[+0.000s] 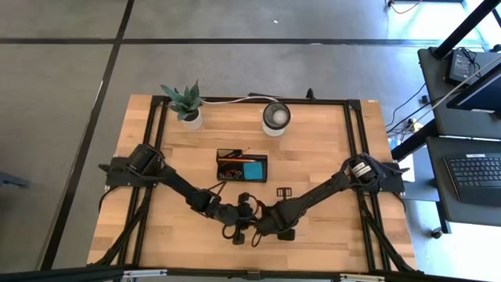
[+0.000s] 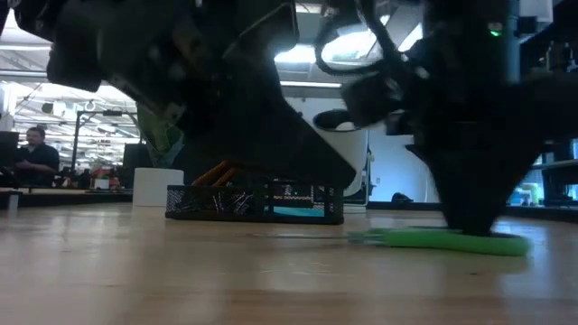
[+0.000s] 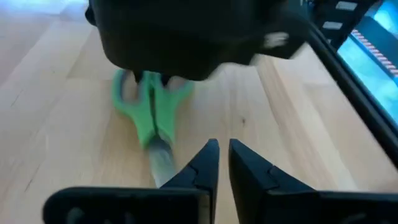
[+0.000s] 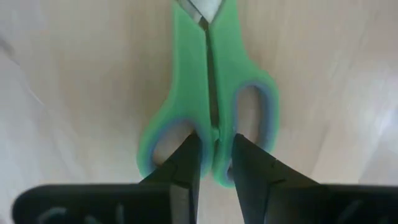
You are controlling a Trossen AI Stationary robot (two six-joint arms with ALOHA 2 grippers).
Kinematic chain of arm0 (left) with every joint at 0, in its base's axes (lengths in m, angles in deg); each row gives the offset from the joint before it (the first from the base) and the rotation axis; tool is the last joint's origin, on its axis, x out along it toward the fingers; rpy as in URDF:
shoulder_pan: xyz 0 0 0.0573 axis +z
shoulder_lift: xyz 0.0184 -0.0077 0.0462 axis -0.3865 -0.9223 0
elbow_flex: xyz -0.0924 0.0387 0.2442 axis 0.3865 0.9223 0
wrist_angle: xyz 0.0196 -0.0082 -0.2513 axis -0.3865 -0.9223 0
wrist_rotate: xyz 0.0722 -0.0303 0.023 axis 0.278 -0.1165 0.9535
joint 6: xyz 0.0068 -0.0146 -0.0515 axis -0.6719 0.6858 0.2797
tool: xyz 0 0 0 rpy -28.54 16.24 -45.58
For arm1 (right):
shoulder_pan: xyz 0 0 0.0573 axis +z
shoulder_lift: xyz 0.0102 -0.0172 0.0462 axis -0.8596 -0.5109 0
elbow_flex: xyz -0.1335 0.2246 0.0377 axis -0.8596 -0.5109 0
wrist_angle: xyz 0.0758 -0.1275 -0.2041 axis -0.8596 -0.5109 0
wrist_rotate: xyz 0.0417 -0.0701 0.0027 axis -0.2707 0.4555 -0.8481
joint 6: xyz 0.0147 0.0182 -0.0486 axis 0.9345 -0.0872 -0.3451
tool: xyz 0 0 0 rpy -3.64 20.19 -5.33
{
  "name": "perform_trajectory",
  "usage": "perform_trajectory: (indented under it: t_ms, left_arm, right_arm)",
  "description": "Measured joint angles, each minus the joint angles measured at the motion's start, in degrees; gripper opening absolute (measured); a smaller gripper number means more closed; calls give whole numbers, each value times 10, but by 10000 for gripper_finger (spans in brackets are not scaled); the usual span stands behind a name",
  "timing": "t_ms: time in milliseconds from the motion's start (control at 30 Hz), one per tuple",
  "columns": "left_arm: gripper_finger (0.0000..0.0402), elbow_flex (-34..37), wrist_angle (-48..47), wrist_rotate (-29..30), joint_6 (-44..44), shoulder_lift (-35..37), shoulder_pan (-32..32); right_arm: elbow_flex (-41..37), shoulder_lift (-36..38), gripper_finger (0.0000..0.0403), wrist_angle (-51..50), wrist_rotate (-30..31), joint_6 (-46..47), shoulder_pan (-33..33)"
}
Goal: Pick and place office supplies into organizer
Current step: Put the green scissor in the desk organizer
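**Both end effectors meet over the scissors at the table's near edge**

A wooden table [image 1: 156, 235] on a black frame stands on a grey floor; in the low view a person sits at a desk far off in the room behind it. At the back of the table, well beyond both end effectors, stand a plant [image 1: 186, 103] and a cup [image 1: 275, 117].

The left end effector [image 1: 237, 233] hangs low over the table by the scissors' blade end, its fingers [image 3: 205, 163] nearly pressed together with only a thin gap, holding nothing.

Just behind it, toward the table's middle, sits the organizer [image 1: 242, 165], holding pencils [image 2: 219, 173] and a blue pad [image 1: 252, 168].

The scissors [image 4: 208, 93] lie flat on the table under the right end effector [image 1: 258, 229], whose fingers [image 4: 186, 163] are down at the green handles, pinching the bar between the two loops.

One small black clip lies just beyond the right end effector.
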Motion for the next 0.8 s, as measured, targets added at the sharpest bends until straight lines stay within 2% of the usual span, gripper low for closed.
perform_trajectory:
  t_ms: [67, 133, 167, 800]
  left_arm:
    - [31, 0, 0, 0, -3, -3, 4]
    - [31, -1, 0, -4, -4, -7, 8]
    - [31, 0, 3, -2, -6, -8, 9]
    - [6, -3, -105, -62, 38, -2, -9]
  right_arm:
    - [4, 0, 73, 52, 4, -2, 0]
    - [6, 0, 74, 163, 14, -2, 1]
    - [10, -2, 74, 175, 17, -2, 0]
    - [5, -1, 73, 191, 29, -41, 6]
